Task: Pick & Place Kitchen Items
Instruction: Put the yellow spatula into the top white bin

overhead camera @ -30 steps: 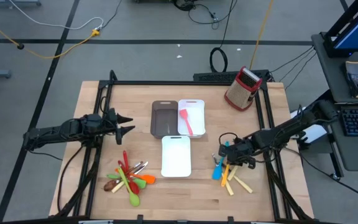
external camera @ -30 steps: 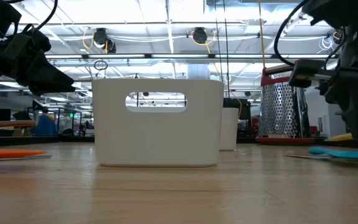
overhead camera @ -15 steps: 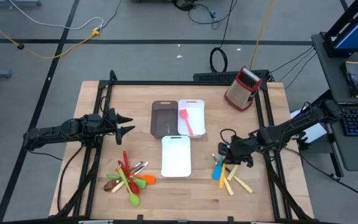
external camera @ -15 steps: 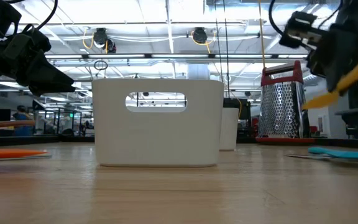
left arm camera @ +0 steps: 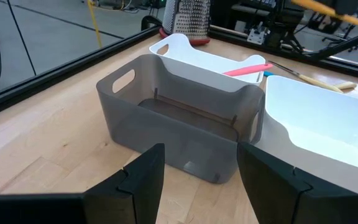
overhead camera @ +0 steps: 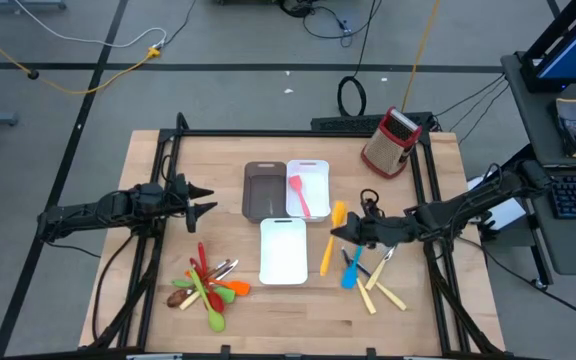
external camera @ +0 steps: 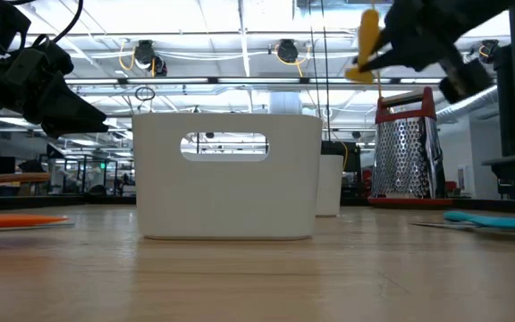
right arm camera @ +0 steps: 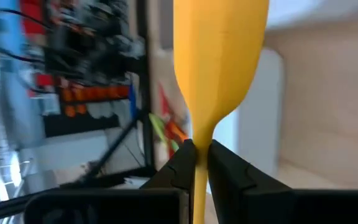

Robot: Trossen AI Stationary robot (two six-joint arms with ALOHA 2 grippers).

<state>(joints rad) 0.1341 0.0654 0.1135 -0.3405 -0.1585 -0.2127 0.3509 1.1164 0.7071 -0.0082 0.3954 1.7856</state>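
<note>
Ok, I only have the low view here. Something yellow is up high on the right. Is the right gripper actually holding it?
Observer: Yes. The right gripper is shut on the handle of a yellow spatula.
Operator: Where is it over the table?
Observer: Between the front white tray and the utensil pile on the right, seen from above.
Operator: Are the trays empty?
Observer: The rear white tray holds a pink spatula; the dark-brown tray looks empty.
Operator: And the left arm?
Observer: The left gripper hangs open, facing the dark-brown tray.
</note>
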